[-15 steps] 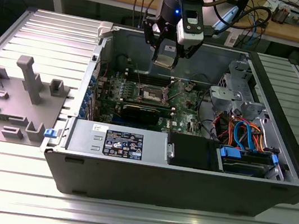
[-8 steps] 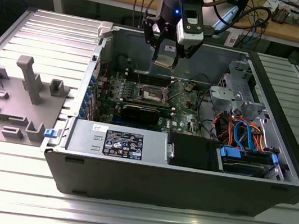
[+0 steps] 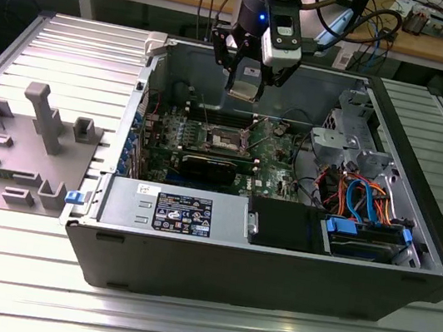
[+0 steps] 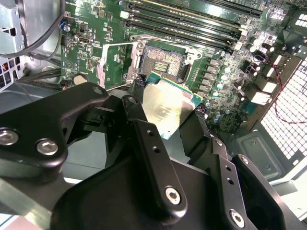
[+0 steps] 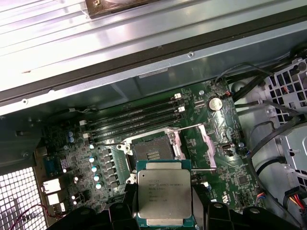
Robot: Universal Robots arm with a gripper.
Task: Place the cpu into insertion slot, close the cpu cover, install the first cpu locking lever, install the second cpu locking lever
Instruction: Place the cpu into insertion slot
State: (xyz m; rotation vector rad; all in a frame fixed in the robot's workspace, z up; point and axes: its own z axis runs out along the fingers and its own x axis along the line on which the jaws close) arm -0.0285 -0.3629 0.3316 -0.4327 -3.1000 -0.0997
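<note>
My gripper point(image 3: 245, 84) hangs above the open computer case, shut on the cpu point(image 3: 244, 88), a flat silvery square chip. In both wrist views the cpu point(image 5: 164, 194) point(image 4: 168, 108) sits between the black fingers point(image 4: 144, 129), a short way above the green motherboard point(image 5: 225, 187). The insertion slot point(image 5: 152, 152) point(image 4: 163, 61) lies uncovered with its dark centre bare, just beyond the chip's edge. The cpu cover point(image 5: 210, 141) point(image 4: 101, 67) stands swung open beside the slot. A thin locking lever rod point(image 5: 204, 168) sticks out free by the cover.
Long black memory slots point(image 5: 134, 117) run along one side of the socket. A grey labelled power-supply box point(image 3: 172, 209) fills the case's front, and a drive bay with blue cables point(image 3: 367, 202) is at the exterior view's right. A grey fixture point(image 3: 33, 128) stands outside on the exterior view's left.
</note>
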